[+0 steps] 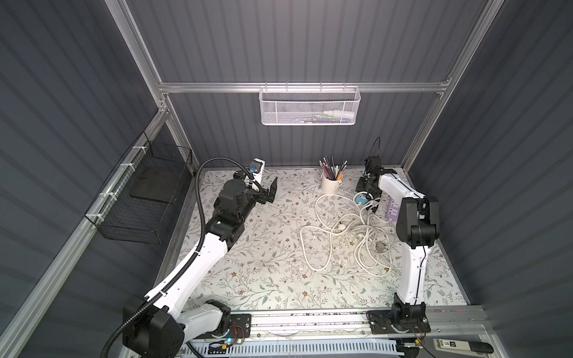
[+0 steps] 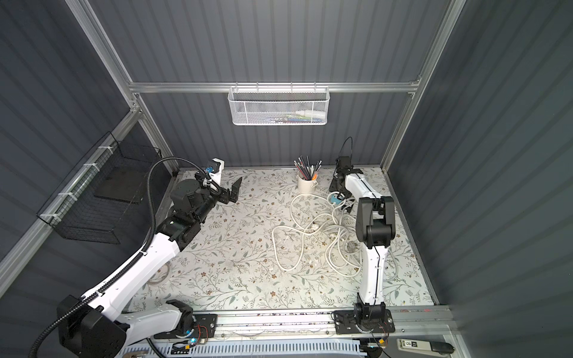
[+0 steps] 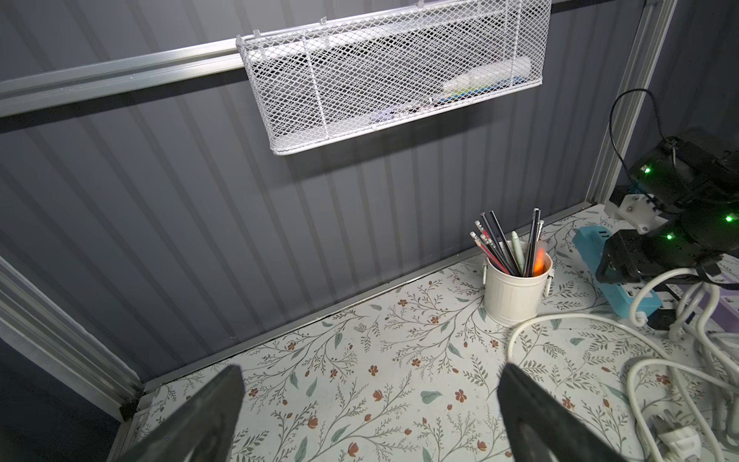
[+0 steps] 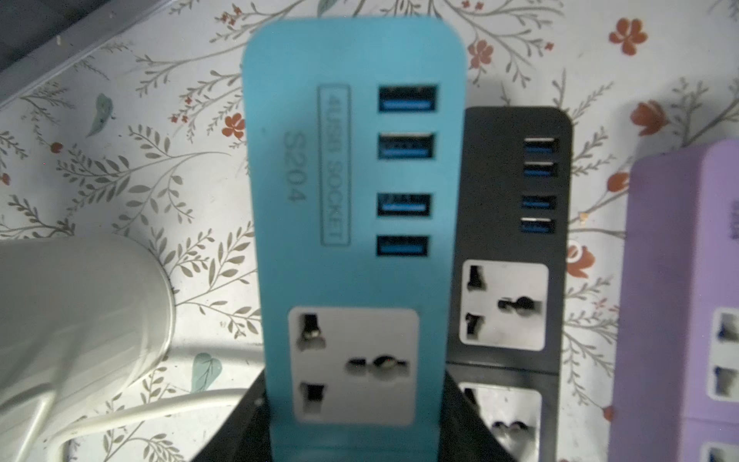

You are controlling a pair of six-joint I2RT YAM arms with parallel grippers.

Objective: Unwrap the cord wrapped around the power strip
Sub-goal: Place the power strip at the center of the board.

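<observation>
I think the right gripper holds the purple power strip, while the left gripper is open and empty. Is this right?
Not quite: the right gripper holds the blue power strip, as the right wrist view shows. The left gripper is open and empty.

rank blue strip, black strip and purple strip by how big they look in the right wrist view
1. blue strip: looks largest, but it overlaps the black strip and is nearer the camera, so true size is unsure.
2. black strip and purple strip: not ranked; both run out of frame, the purple one more.
</observation>
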